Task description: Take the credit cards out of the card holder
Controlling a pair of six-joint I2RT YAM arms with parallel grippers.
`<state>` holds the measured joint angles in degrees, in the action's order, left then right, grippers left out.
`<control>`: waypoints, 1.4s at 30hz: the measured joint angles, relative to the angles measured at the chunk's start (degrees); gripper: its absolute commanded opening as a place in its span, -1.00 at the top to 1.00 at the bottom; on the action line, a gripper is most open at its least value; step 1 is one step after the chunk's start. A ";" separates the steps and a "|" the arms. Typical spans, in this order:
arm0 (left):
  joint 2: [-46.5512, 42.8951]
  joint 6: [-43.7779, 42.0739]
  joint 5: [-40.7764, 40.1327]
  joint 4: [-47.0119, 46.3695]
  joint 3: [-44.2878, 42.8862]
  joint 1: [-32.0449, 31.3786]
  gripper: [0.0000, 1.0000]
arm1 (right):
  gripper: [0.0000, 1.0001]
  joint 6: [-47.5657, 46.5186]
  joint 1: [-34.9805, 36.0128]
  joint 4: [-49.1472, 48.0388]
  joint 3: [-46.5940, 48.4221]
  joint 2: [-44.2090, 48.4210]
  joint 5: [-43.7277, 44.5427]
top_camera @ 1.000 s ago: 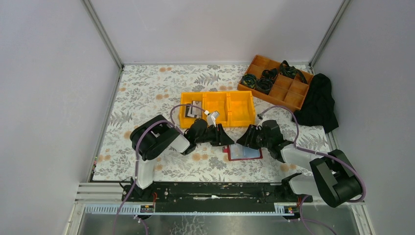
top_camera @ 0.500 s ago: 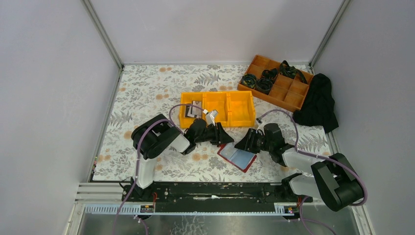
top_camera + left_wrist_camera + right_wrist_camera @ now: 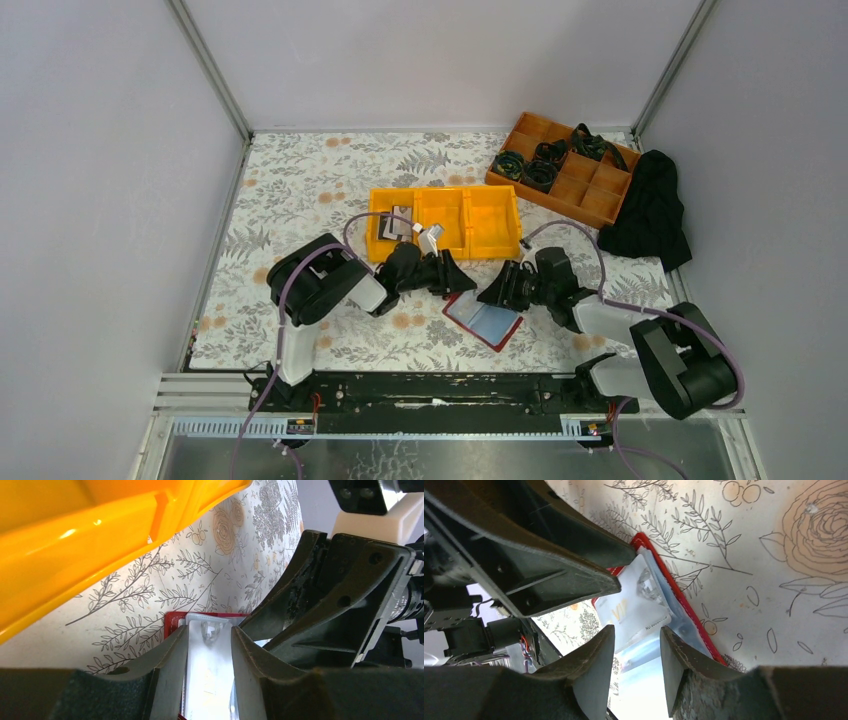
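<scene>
Top view: flat red folding card holder lies open on the floral tabletop, between my left end effector and right end effector. Left wrist: my fingers flank a grey-white plastic credit card lying on the holder; clamped or not, I cannot tell. Right wrist: my fingers straddle that card's edge, grip likewise unclear.

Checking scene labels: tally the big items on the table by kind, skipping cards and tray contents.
bins: 2 (yellow bin, orange tray)
red holder: 1
black cloth: 1
total: 4
</scene>
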<state>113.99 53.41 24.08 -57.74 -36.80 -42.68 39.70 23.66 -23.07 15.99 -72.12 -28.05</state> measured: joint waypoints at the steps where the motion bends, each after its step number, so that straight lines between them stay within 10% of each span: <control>1: -0.15 -0.02 -0.17 0.00 0.11 0.02 0.12 | 0.11 -0.02 0.00 0.33 0.68 -1.11 -0.04; 42: -7.39 -3.37 1.70 5.97 4.02 1.90 0.12 | -0.02 -4.42 -1.79 4.61 6.62 0.92 3.48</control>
<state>106.61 50.04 25.78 -51.77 -32.77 -40.77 35.29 21.87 -18.46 22.61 -71.20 -24.58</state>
